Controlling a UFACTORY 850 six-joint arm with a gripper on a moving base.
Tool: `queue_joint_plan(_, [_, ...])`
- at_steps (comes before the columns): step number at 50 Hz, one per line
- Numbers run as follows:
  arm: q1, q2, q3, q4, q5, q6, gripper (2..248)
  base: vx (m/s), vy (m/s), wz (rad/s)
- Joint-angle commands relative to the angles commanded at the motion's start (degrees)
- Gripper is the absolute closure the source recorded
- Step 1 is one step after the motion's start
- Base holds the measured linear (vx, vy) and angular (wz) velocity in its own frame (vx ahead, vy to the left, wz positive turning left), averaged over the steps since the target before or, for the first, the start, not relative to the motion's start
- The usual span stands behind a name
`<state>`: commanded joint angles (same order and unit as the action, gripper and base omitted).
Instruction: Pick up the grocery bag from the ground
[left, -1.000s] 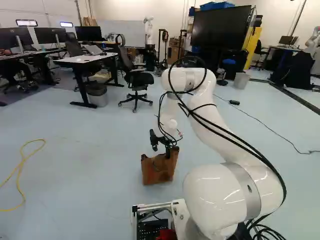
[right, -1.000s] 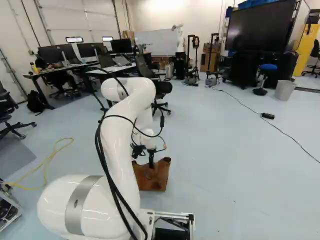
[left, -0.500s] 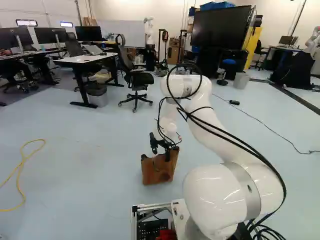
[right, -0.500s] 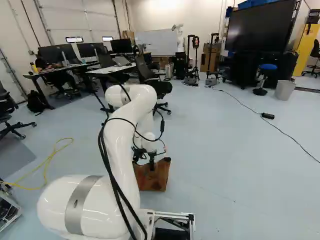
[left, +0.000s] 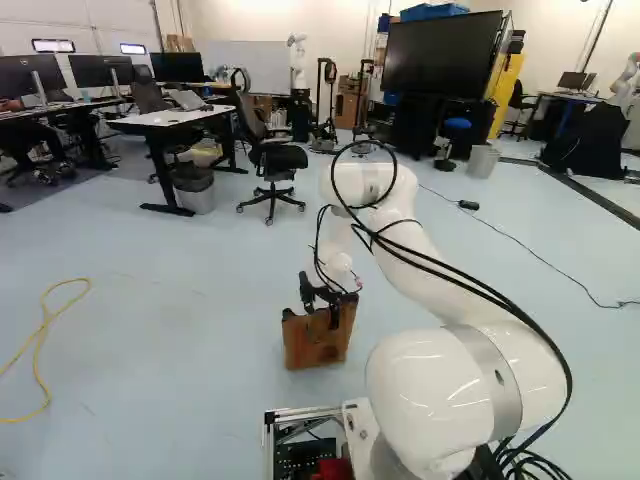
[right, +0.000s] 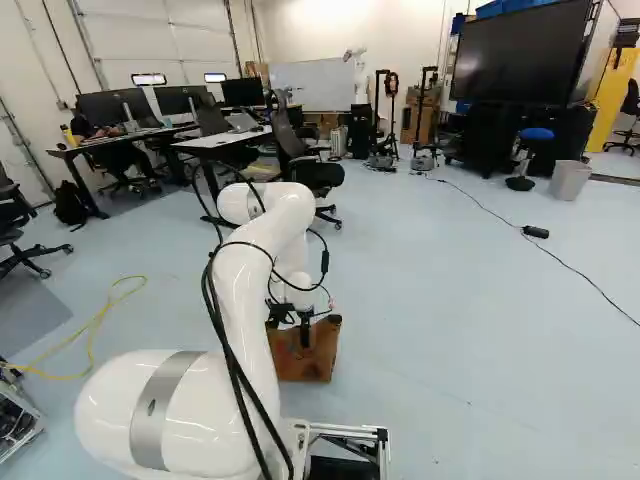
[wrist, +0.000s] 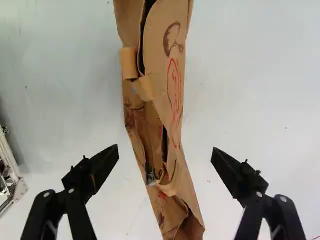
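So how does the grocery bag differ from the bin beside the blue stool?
The bag is brown, the bin light gray. The bag's top is creased; the bin's sides look smooth. The bag stands under the open gripper, the bin far from it. Both stand on the floor.

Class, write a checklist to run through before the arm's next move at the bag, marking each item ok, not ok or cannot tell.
1. Hand open: ok, fingers wide apart.
2. Bag between the fingers: ok, one on either side.
3. Bag upright on the floor: ok.
4. Bag gripped, ready to lift: not ok.
5. Contents known: cannot tell.
6. Yellow cord away from the bag: ok.
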<state>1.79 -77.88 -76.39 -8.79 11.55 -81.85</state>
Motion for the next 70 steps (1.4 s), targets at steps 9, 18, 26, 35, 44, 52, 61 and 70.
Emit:
queue_joint_plan(9, [0.00,-1.95,-1.73,0.00,0.00,0.00,3,0.000,0.000,0.000])
queue_joint_plan(18, [0.00,-3.39,-3.03,0.00,0.00,0.00,3,0.000,0.000,0.000])
queue_joint_plan(26, [0.00,-3.63,-3.24,0.00,0.00,0.00,3,0.000,0.000,0.000])
queue_joint_plan(35, [0.00,-3.65,-3.26,0.00,0.00,0.00,27,0.000,0.000,0.000])
queue_joint_plan(44, [0.00,-3.65,-3.26,0.00,0.00,0.00,104,0.000,0.000,0.000])
queue_joint_plan(52, [0.00,-3.61,-3.22,0.00,0.00,0.00,181,0.000,0.000,0.000])
queue_joint_plan(61, [0.00,-2.26,-2.00,0.00,0.00,0.00,215,0.000,0.000,0.000])
queue_joint_plan(70, [0.00,-0.38,-0.33,0.00,0.00,0.00,226,0.000,0.000,0.000])
